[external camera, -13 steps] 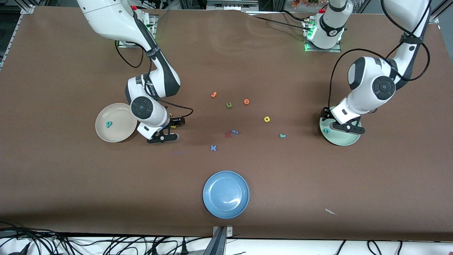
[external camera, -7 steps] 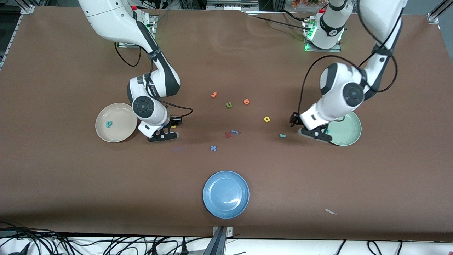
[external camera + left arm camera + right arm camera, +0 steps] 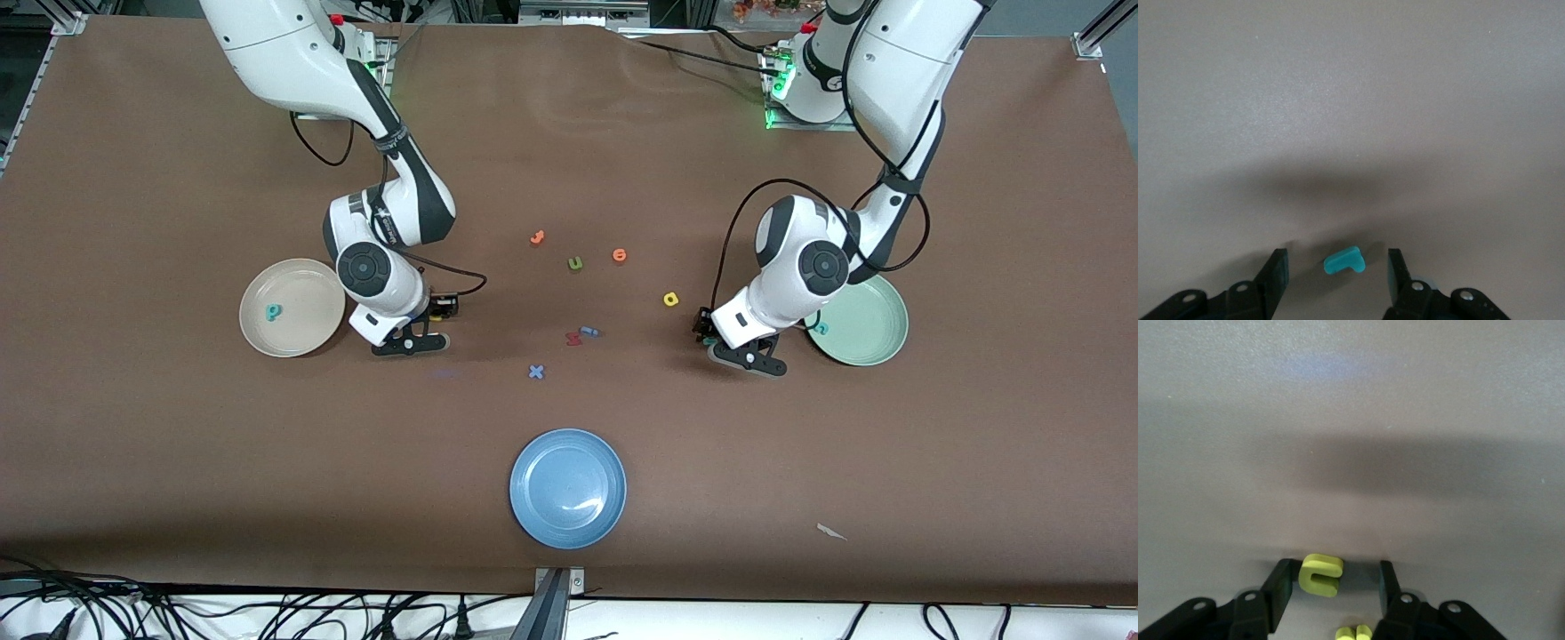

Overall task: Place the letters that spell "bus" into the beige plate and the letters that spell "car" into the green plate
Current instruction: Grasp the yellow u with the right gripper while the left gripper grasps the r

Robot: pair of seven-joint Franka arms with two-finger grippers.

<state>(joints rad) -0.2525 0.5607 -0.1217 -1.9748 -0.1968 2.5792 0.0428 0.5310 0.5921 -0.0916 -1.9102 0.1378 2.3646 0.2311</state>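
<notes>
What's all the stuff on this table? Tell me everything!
beige plate: one, cream, toward the right arm's end; teal b in it
green plate: one, mint, toward the left arm's end; teal c in it
blue plate: one, nearest the front camera
orange letters: two, mid-table
olive letter: one, between them
yellow a: one, mid-table
red letter, blue letter: touching
blue x: one
teal r: between left pincer, open
yellow u: between right pincer, open

Matt brown table covering (image 3: 178, 444); glossy blue plate (image 3: 568, 488); matt foam-like teal r (image 3: 1344, 261).
</notes>
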